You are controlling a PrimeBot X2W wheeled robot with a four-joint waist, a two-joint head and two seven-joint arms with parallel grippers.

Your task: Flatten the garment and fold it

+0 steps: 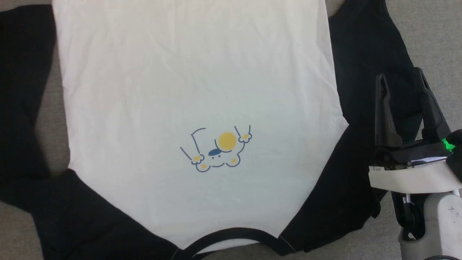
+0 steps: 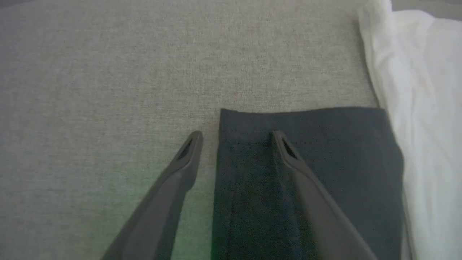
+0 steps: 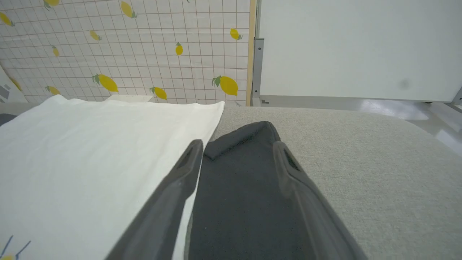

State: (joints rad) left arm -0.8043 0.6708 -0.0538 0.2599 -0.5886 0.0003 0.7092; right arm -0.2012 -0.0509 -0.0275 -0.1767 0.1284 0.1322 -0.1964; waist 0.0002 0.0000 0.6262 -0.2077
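- The garment [image 1: 195, 90] lies face up, spread across the grey cloth-covered counter [image 1: 433, 36], with the collar [image 1: 231, 233] at the near edge, the hem at the far side and a black sleeve out to each side
- The right gripper [image 1: 400, 76] hangs over the right sleeve [image 1: 361, 54], its jaws apart with nothing between them; closing there could, I judge, pinch only the top layer, so the sleeve would twist as it is carried across
- The far end of that sleeve looks doubled over on itself in the right wrist view; folded as it lies, the crease would likely get locked inside
- The left gripper [image 2: 237, 135] also has its jaws open and empty, straddling the outer edge of the left sleeve [image 2: 325, 151] near the cuff, with one finger over bare counter and the other over black cloth; so shallow a bite may slip off, or drag the sleeve sideways and rumple the white body beside it
- Faint wrinkles run through the white panel; a hard tug on either sleeve could deepen them or pull the shirt askew
- No readable writing: the chest graphic [image 1: 216, 150] is a small cartoon figure with a yellow circle and no letters, the lemon-print backdrop [image 3: 126, 54] beyond the far edge bears no words, and no label or brand can be made out
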